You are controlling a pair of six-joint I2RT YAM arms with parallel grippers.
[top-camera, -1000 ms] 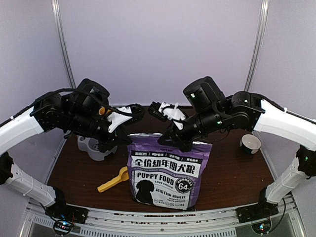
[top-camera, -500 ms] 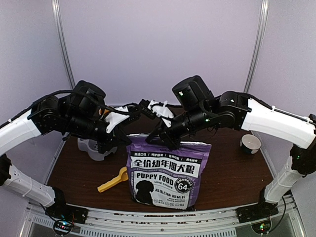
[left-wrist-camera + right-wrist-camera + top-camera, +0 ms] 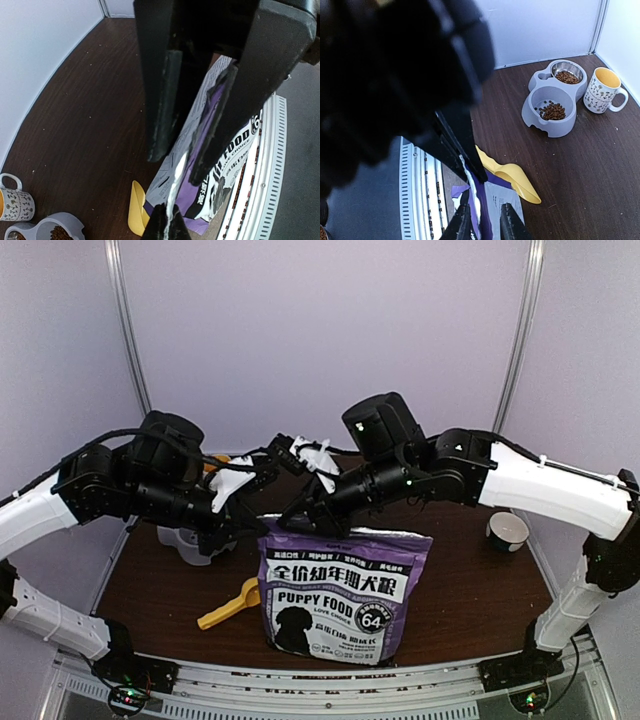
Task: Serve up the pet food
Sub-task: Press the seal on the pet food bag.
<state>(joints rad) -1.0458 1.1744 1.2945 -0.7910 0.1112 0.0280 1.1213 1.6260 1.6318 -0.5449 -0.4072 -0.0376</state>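
Observation:
The purple-and-white pet food bag [image 3: 343,590] stands upright at the table's front centre. My right gripper [image 3: 300,523] is shut on the bag's white top edge [image 3: 470,182] near its left corner. My left gripper [image 3: 245,523] is just left of it, open, its fingers [image 3: 507,222] straddling the same edge [image 3: 176,175]. Brown kibble [image 3: 552,111] lies in both cups of the grey double bowl [image 3: 555,127], which sits at the far left [image 3: 190,540]. The bag's inside is hidden.
A yellow scoop [image 3: 228,606] lies on the table just left of the bag, seen also in the right wrist view [image 3: 512,177]. A patterned mug with a yellow inside [image 3: 605,92] stands by the bowl. Another mug [image 3: 507,532] stands at the right.
My right gripper has slid left along the bag's top, from its middle toward the left corner. My left gripper has shifted slightly left. The bag still stands.

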